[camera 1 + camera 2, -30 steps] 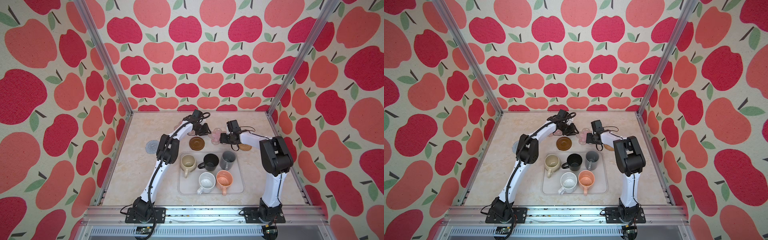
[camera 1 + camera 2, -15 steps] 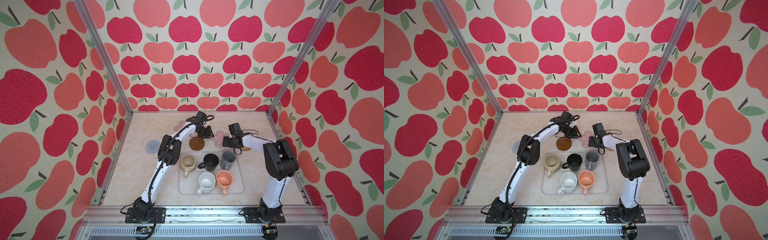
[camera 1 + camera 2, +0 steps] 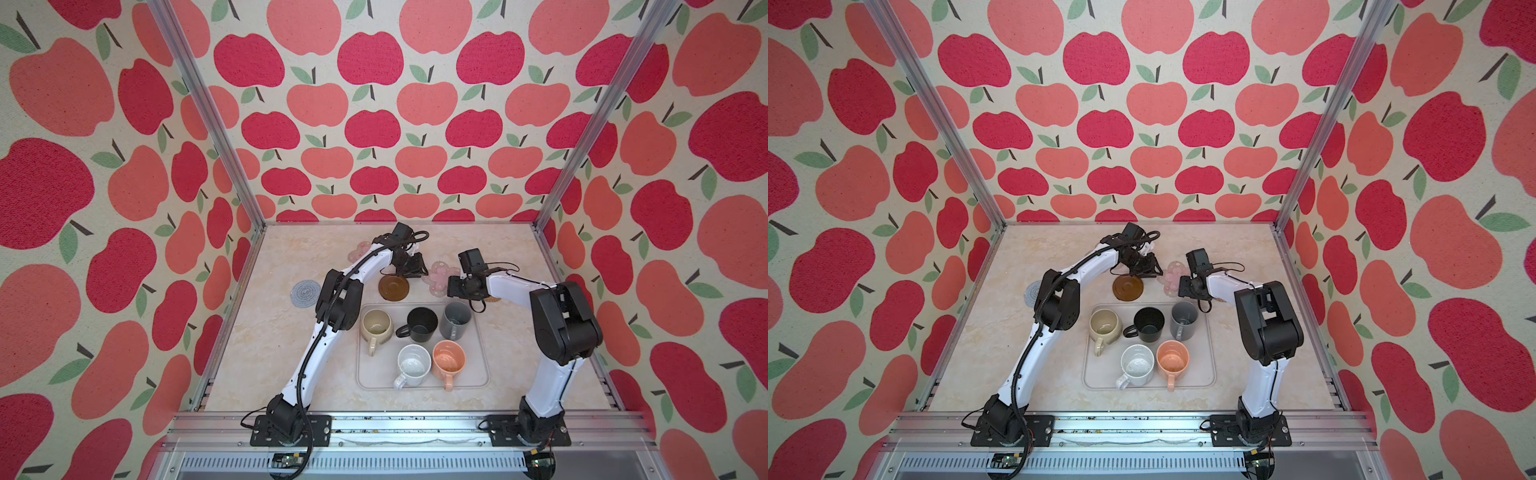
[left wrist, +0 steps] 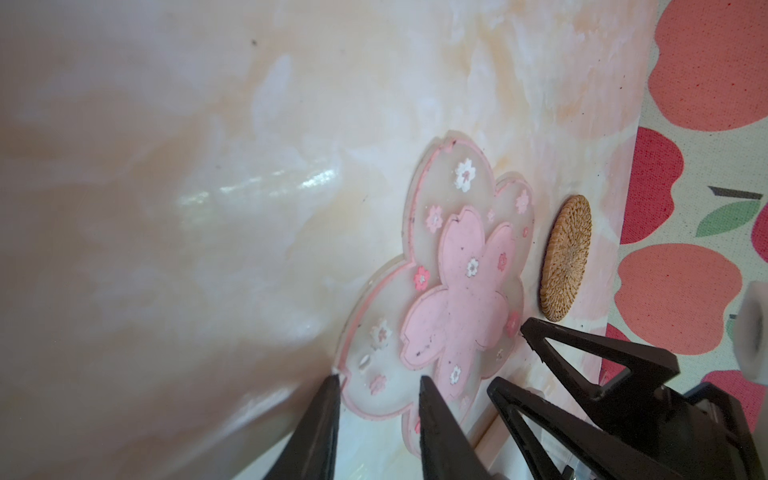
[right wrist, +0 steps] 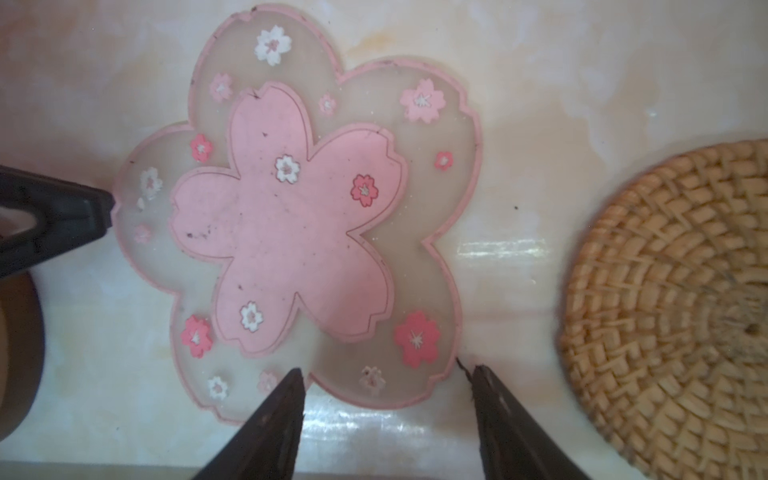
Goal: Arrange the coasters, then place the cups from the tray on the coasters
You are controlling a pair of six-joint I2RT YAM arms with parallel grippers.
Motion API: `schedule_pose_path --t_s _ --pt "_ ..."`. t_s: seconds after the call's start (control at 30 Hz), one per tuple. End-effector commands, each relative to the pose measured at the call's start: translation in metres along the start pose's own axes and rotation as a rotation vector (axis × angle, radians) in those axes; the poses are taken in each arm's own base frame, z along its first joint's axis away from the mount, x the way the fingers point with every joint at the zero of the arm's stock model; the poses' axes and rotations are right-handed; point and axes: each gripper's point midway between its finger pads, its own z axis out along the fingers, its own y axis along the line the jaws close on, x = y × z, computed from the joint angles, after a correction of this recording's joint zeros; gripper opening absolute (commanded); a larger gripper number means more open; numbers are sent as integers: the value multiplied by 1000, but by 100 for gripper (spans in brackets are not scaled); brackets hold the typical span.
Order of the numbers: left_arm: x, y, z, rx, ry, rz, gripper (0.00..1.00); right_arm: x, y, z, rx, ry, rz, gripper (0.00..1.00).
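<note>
R gripper (image 5: 384,376) is seen partly open, empty, tips at rim of translucent pink flower-shaped coaster (image 5: 291,216); L gripper (image 4: 378,378) narrowly parted, one tip touching another petal. Coaster arranging judged unfinished; five handled mugs (image 3: 422,324) yet to be moved from pale beige rectangular tray (image 3: 473,357), base-side of both grippers.

Apple-patterned walls (image 3: 374,124) enclose a marbled beige tabletop (image 3: 257,353).

White links (image 3: 311,353), black joints (image 3: 565,328), black cables (image 3: 422,235); right hand (image 5: 386,370) black-fingered.
</note>
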Motion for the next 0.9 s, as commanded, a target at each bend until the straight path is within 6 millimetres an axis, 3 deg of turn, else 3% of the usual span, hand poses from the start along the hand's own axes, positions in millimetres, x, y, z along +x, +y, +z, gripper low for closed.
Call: schedule_pose_path --t_s 0.0,0.13,0.6,0.87 --pt "29 9 8 -51 93 -22 35 9 -2 -6 15 20 7 66" --pt "26 11 6 -69 80 -13 35 5 0 -5 7 4 1 66" --pt "2 31 -9 -134 31 -54 37 -39 -12 -17 20 -67 -35 68" --pt "3 28 -3 -109 35 -76 38 -59 -3 -1 -15 -74 -58 67"
